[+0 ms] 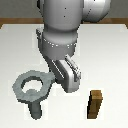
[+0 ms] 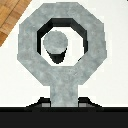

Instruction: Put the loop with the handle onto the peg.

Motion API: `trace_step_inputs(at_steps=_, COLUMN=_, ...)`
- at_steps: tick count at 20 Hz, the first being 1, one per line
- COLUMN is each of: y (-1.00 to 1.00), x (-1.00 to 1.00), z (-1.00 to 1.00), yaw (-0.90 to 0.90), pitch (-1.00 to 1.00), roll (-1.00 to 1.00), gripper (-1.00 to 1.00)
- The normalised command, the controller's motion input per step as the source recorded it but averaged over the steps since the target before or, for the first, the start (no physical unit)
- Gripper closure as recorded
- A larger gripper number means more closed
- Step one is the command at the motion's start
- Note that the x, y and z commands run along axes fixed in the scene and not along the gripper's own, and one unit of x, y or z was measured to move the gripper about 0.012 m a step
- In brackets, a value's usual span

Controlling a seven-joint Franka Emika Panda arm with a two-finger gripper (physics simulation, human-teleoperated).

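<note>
The grey loop with the handle is up in the air, right over the peg. The peg stands up straight on the white table. In the wrist view, the round top of the peg shows through the hole of the loop. It sits a bit off the middle of the hole, and there is a white gap around it. In the exterior view, the peg sticks out below the loop.

The tool is pinching the loop by its short handle. The handle points away from the peg, toward the arm.

A brown wooden block stands on the table, well apart from the peg, on the exterior view's right.
</note>
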Motion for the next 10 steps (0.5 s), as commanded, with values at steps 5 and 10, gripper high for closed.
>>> trace_step_inputs(at_steps=5, y=0.0, x=0.0, z=0.0, yaw=0.0, pitch=0.0, roll=0.0, gripper=1.0)
trace_step_inputs(at_steps=10, y=-0.4, x=0.2, z=0.0, yaw=0.0, pitch=0.0, roll=0.0, gripper=1.0)
